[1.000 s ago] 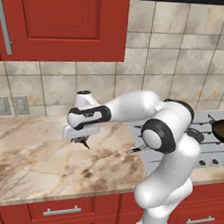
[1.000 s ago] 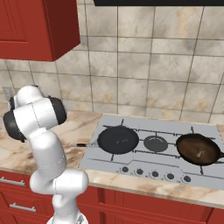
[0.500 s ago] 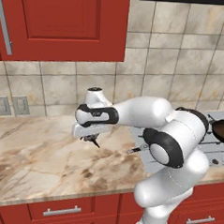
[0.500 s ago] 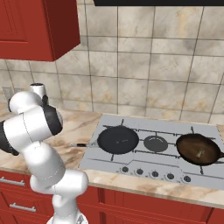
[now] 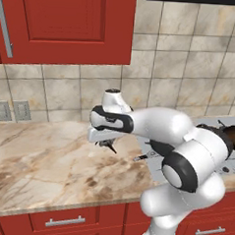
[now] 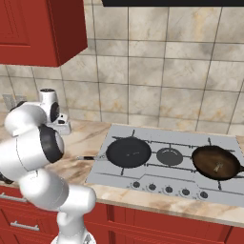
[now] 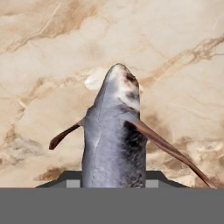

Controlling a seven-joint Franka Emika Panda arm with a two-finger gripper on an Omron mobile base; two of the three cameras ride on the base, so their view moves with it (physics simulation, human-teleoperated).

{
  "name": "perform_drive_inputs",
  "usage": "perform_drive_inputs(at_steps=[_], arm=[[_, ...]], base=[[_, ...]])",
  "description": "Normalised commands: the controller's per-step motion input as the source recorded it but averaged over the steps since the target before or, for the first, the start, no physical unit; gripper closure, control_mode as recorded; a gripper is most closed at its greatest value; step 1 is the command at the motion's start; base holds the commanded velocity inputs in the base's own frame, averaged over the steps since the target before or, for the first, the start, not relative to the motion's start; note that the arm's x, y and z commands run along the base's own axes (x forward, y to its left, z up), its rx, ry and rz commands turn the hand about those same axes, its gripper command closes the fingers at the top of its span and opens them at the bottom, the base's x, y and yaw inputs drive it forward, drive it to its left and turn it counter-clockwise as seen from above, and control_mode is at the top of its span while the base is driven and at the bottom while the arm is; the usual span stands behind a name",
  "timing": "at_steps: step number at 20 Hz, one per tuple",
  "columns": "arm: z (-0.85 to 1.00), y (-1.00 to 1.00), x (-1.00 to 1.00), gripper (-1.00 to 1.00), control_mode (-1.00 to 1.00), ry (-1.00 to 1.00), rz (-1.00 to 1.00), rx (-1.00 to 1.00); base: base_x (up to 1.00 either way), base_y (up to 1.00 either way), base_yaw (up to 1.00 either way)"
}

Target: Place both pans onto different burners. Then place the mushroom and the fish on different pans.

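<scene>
My gripper [image 5: 108, 144] hangs over the marble counter [image 5: 42, 164], left of the cooktop [image 6: 157, 138], shut on the fish [image 7: 114, 140]. The grey-blue fish points away from the hand with thin fins spread to both sides, and hides most of my fingertips [image 7: 65, 180]. The wide black pan [image 6: 128, 152] rests on the left burner, its thin handle sticking left. On the right burner sits the deeper brown pan [image 6: 215, 162], with a tiny lump that looks like the mushroom [image 6: 218, 166] inside. Between them the middle burner [image 6: 170, 156] is bare.
Red upper cabinets [image 5: 66, 23] hang above the counter. Two wall outlets [image 5: 11, 110] sit at the back left. A row of small knobs [image 6: 169, 189] runs along the cooktop's front. My own arm [image 5: 186, 153] blocks most of the cooktop in the left base view.
The arm has swung to the right above the counter, carrying the fish closer to the cooktop. The pans have not moved.
</scene>
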Motion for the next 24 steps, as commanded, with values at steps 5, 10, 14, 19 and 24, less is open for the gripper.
perform_drive_inputs(at_steps=[5, 10, 14, 19, 24], arm=[[0.08, -0.46, -0.01, 1.0, -1.0, 0.0, -0.02, 0.0], [0.07, -0.45, 0.0, 1.0, -1.0, 0.0, -0.02, 0.0], [0.07, -0.44, 0.0, 1.0, -1.0, 0.0, -0.04, 0.0], [0.07, -0.44, 0.0, 1.0, -1.0, 0.0, -0.07, 0.0], [0.05, -0.43, 0.0, 1.0, -1.0, 0.0, -0.1, 0.0]], base=[[0.0, 0.0, 0.0], [0.0, 0.0, 0.0], [0.0, 0.0, 0.0], [0.0, 0.0, 0.0], [0.0, 0.0, 0.0]])
